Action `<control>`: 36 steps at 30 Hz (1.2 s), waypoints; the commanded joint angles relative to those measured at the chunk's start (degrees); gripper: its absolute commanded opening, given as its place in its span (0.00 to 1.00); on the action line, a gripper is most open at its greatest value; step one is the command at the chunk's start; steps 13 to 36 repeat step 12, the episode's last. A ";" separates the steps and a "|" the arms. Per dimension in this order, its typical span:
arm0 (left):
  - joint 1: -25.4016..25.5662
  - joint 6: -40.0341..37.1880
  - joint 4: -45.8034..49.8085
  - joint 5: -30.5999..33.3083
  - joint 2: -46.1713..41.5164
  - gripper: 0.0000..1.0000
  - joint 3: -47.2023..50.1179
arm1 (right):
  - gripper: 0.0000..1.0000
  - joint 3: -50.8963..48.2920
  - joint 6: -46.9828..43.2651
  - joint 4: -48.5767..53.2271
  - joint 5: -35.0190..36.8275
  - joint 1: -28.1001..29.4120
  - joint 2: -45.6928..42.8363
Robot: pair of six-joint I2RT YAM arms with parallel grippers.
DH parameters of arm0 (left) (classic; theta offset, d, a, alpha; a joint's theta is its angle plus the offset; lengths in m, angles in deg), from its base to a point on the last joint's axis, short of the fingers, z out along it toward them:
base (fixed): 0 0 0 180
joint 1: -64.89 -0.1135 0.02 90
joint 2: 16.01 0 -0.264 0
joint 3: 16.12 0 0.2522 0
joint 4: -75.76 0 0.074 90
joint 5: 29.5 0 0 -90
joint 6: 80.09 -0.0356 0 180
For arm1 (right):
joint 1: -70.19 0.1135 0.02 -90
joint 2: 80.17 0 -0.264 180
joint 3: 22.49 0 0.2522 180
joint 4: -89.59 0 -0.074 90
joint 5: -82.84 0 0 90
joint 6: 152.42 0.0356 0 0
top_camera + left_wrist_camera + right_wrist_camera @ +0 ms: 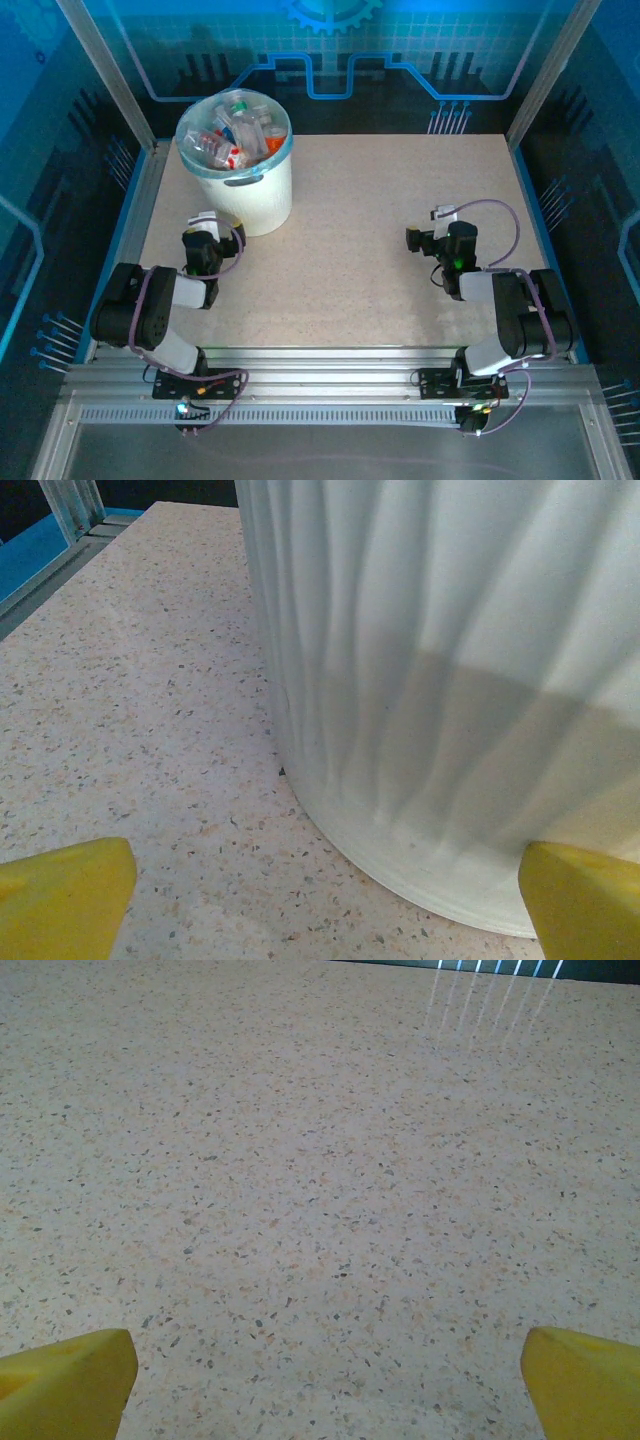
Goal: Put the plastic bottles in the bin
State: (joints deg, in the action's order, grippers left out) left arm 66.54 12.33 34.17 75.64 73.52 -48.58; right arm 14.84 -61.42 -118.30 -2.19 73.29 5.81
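Bin (243, 195): one, round and white, lined with a translucent blue bag, upright on the table (380, 200).
Plastic bottles (236, 132): all inside the bin, heaped to the rim; red labels and one orange piece visible, too tangled for an exact count.
Top view alone: bin mouth and contents, both arms, whole tabletop.
Left wrist view alone: ribbed bin wall (450, 680) close up, base flat on the speckled top, shadow across the lower half; contents hidden from here.
Right wrist view alone: bare speckled surface well to the right of the bin.
Left gripper (206, 221): one, just in front of the bin, pointed at its wall; yellow fingers (62, 898) spread wide at the two frame corners, holding nothing.
Right gripper (432, 230): one, well apart from the bin on its right; yellow fingers (66, 1380) likewise spread wide, holding nothing.
Arms: two, bases nearer the camera than the bin.
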 commanded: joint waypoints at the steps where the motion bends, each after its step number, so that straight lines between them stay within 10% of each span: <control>1: -0.07 -0.79 -0.78 -0.93 -0.28 0.99 -1.76 | 1.00 0.75 -0.64 -2.56 0.94 0.49 0.25; 36: 0.02 -0.92 -0.50 -0.94 -0.33 0.99 -1.87 | 1.00 0.70 -0.64 -2.56 0.98 0.48 0.25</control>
